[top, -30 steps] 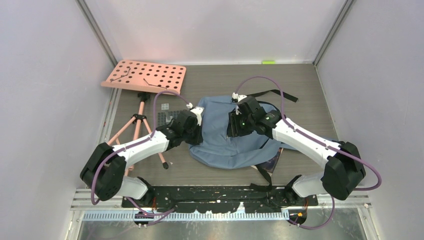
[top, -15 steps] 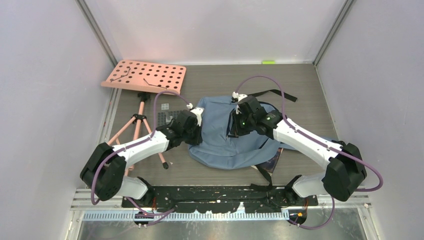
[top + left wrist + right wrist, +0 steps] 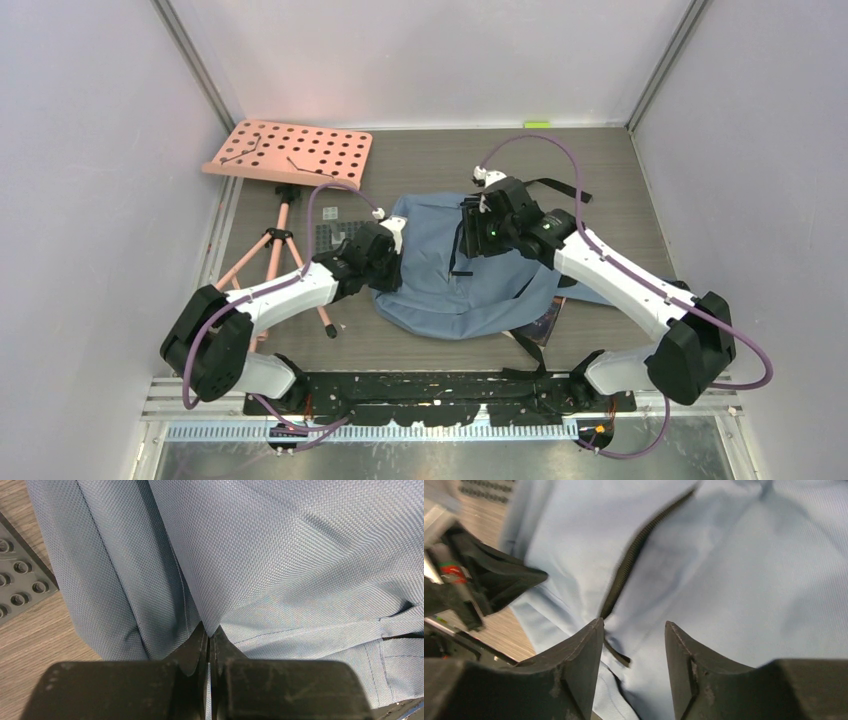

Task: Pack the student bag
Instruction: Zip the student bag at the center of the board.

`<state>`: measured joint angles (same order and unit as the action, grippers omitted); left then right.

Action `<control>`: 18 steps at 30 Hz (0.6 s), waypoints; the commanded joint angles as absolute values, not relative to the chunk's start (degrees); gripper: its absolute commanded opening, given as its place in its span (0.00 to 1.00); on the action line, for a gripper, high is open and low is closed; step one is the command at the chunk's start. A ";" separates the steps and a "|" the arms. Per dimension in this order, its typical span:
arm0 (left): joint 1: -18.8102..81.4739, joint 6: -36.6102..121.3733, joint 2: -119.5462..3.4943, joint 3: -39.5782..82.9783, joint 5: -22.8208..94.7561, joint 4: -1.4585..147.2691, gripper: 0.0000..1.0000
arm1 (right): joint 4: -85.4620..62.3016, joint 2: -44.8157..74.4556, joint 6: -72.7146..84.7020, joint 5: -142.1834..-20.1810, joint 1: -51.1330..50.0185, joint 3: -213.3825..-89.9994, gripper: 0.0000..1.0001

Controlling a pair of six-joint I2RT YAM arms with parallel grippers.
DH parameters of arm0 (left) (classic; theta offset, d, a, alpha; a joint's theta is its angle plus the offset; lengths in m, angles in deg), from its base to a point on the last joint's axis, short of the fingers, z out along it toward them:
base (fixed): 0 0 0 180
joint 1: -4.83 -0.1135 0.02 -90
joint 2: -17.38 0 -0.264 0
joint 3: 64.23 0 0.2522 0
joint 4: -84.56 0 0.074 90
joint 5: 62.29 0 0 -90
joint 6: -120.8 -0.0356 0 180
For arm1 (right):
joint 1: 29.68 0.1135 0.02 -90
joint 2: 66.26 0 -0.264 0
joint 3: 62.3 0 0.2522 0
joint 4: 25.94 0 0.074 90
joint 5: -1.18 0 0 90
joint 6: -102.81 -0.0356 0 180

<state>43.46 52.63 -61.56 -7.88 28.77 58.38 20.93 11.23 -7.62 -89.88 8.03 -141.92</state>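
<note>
Top external view: I see the student bag [image 3: 440, 285] lying flat in the middle of the table [image 3: 420, 150], blue-grey side up, with both arms reaching in over it. My left gripper [image 3: 388, 262] sits on the bag's 9 o'clock edge and my right gripper [image 3: 466, 238] hangs over its upper middle, toward 12 o'clock. A black strap [image 3: 556, 188] trails off the bag at 1 o'clock, and a dark flat item [image 3: 548, 322] pokes out from under it at 5 o'clock. A pink perforated board [image 3: 290, 152] lies at 10 o'clock from the bag. A pink tripod [image 3: 275, 245] stands at 9 o'clock. A grey studded plate [image 3: 330, 236] lies between the tripod and the bag.

On the left wrist camera, the left gripper's jaws are pressed together, and a fold of the bag's fabric gathers right into the tips, so I read it as pinching the cloth. The studded plate shows at 9 o'clock in that picture, just beside the bag's edge on the bare wood.

On the right wrist camera, the right gripper's jaws are spread and nothing is between them. The picture is slightly blurred. The bag's black zipper [image 3: 634, 550] runs from 12 o'clock down toward the gap, its lower end just beside the left-hand finger [image 3: 586, 655]. The left gripper is visible at 9 o'clock there, on the bag's edge.
</note>
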 commanded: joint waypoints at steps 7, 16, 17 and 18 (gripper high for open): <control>43.21 52.06 -58.83 -9.26 26.38 56.82 0.00 | 11.95 -1.60 -21.00 -82.54 3.63 -127.83 0.69; 43.16 52.33 -59.25 -9.00 27.44 57.53 0.00 | 6.38 -1.17 -25.10 -75.71 3.53 -123.23 0.66; 43.15 52.33 -59.26 -8.92 27.44 57.61 0.00 | 6.33 -0.90 -24.97 -75.59 3.54 -122.79 0.65; 43.17 52.34 -59.30 -8.90 27.44 57.62 0.00 | 6.35 -0.71 -24.84 -75.41 3.54 -122.54 0.66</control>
